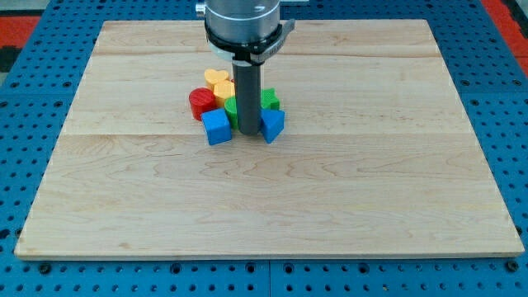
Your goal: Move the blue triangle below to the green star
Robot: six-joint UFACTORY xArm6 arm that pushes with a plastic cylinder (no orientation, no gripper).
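My tip (248,134) stood between the blue cube (217,127) at nine o'clock and the blue triangle (273,124) at three, perhaps touching; green star (269,101) behind; no fingers.

Single camera view only; no second view to share scene with. Camera sits beyond counter (346,214) bottom edge, raised, looking down at slant toward top edge. All four counter corners in frame; side edges converge toward view's top. Medium range: counter fills most of frame, blue pegboard (25,107) strip showing round every edge. Arm mount (245,25) cut off at view's top.
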